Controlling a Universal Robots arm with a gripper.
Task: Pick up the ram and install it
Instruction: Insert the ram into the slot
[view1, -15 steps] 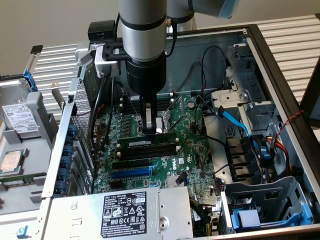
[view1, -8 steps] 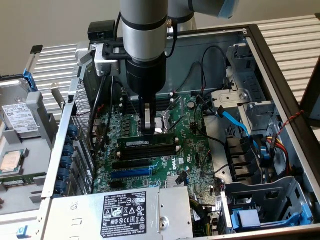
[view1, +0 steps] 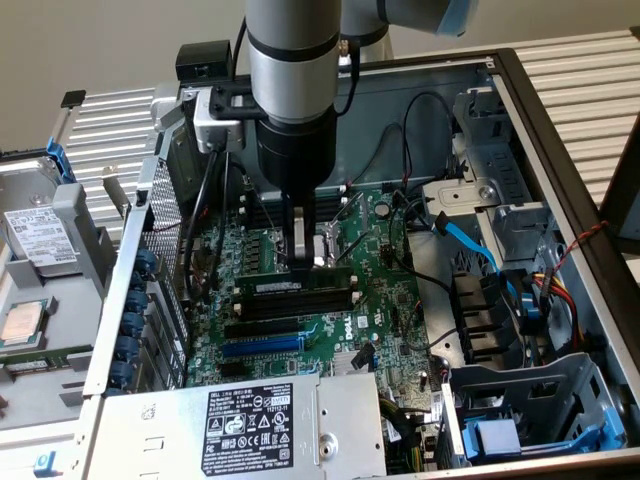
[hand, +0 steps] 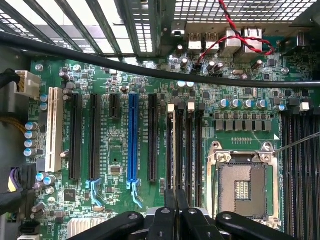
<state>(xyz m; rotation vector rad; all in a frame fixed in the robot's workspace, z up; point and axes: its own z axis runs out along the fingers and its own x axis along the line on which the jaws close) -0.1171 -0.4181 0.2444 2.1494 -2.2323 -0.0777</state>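
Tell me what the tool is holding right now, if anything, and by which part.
The tool grips the ram by its upper long edge, near the middle of its length. The stick stands on edge, its fingers pinched close together on it.

You see the ram (view1: 297, 287) standing in a slot on the motherboard (view1: 390, 310), under the end effector (view1: 309, 250).

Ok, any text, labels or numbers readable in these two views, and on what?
Nothing reads clearly.
Power supply label: print too small.
Drive label at the exterior view's left: blurred.
White label on the ram: too small.
Motherboard markings: too small.
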